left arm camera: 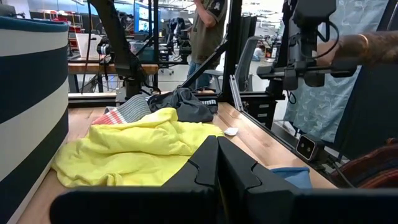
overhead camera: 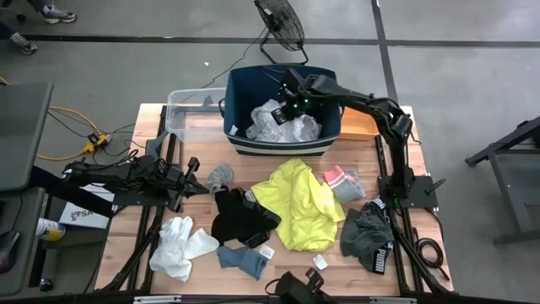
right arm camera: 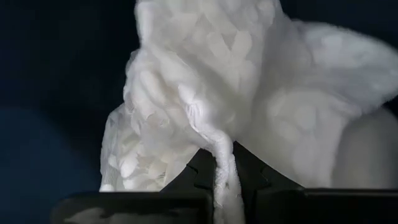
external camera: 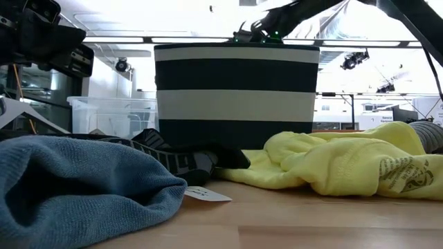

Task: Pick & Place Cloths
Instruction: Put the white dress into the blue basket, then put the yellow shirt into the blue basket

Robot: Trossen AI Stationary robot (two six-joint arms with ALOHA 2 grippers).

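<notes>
Nearest the low camera lies a blue sock (external camera: 76, 183), filling the lower left and cut off by the frame; from above it (overhead camera: 243, 258) sits at the near edge of the wooden worktop (overhead camera: 152, 165). Beyond stands the navy tub (overhead camera: 238, 93) with white stripes. The neon yellow shirt (overhead camera: 299, 203) sprawls mid-worktop, its long axis running from the tub toward the near edge. Dark grey shorts (overhead camera: 367, 236) lie to its right, black socks (overhead camera: 240, 218) to its left, white socks (overhead camera: 179, 245) farther left. The right hand (right arm camera: 224, 163), inside the tub, is clenched on white lace fabric (right arm camera: 217, 81), shown only by its wrist view. The left hand (left arm camera: 217, 158) hangs clenched, holding nothing, over the worktop's left side.
</notes>
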